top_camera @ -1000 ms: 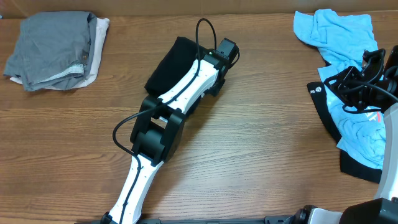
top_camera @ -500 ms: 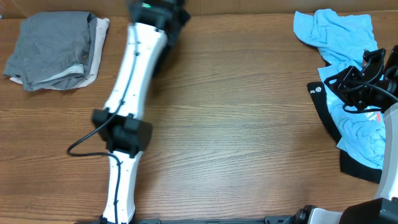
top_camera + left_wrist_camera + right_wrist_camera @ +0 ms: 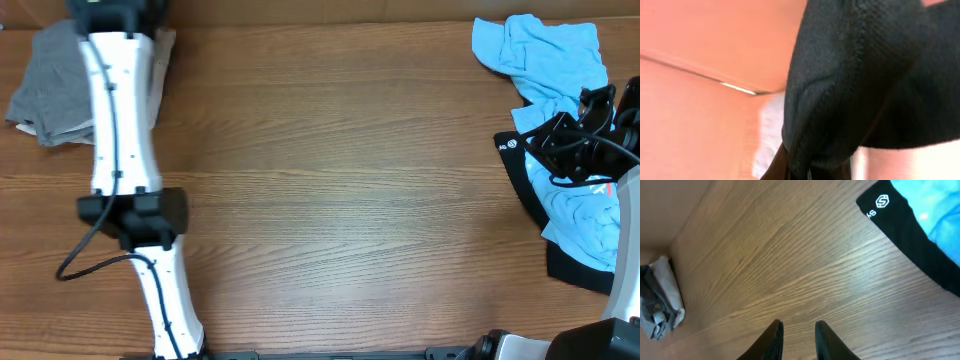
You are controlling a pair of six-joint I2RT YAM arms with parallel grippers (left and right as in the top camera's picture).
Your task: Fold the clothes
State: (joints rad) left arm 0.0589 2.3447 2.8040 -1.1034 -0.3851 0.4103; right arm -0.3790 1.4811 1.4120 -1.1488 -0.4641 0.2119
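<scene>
My left gripper (image 3: pixel 115 8) reaches to the far left edge, above the folded grey garment (image 3: pixel 50 80) that lies on an off-white one (image 3: pixel 165 50). In the left wrist view the left gripper (image 3: pixel 799 172) is shut on a folded black garment (image 3: pixel 860 75), which hangs from it and covers much of the frame's right half. That black garment is hidden in the overhead view. My right gripper (image 3: pixel 545 140) (image 3: pixel 797 326) is open and empty, well above bare wood beside the right-hand pile.
At the right lie a crumpled light blue garment (image 3: pixel 545 50) and a black garment with a white logo (image 3: pixel 520 180) (image 3: pixel 900 225). The grey stack also shows in the right wrist view (image 3: pixel 657 305). The wooden table (image 3: pixel 350 200) spans the view.
My left arm has swung from the table's middle to the far left, carrying the black garment over the grey stack. The right arm has barely moved.
</scene>
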